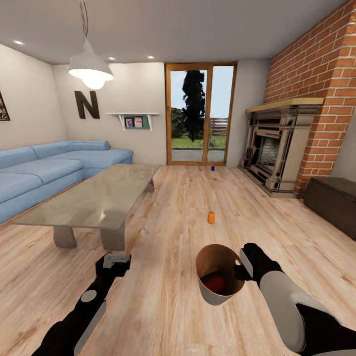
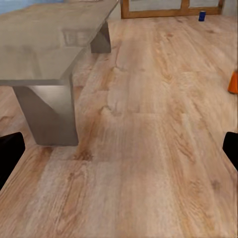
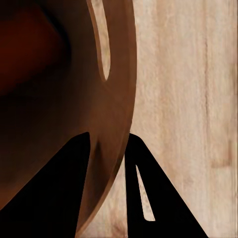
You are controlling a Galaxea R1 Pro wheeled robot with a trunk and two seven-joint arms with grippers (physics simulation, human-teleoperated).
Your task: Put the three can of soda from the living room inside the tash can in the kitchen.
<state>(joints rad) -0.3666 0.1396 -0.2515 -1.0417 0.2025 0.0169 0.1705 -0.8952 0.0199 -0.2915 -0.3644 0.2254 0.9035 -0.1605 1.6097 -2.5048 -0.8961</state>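
Note:
My right gripper (image 1: 242, 270) is shut on the rim of the tash can (image 1: 215, 296), which hangs tilted above the wood floor. One orange can of soda (image 1: 215, 283) lies inside it. In the right wrist view the fingers (image 3: 59, 193) pinch the coppery wall (image 3: 114, 99), one inside and one outside. A second orange can (image 1: 211, 217) (image 2: 233, 82) stands on the floor ahead. The dark blue can (image 1: 213, 168) (image 2: 202, 16) stands far off by the glass door. My left gripper (image 1: 116, 260) (image 2: 119, 153) is open and holds nothing.
A glass-topped low table (image 1: 94, 198) (image 2: 44, 44) stands ahead on the left, with a light-blue sofa (image 1: 44, 170) behind it. The fireplace (image 1: 277, 148), a brick wall and a dark chest (image 1: 333, 198) line the right side. Open wood floor runs toward the door (image 1: 200, 116).

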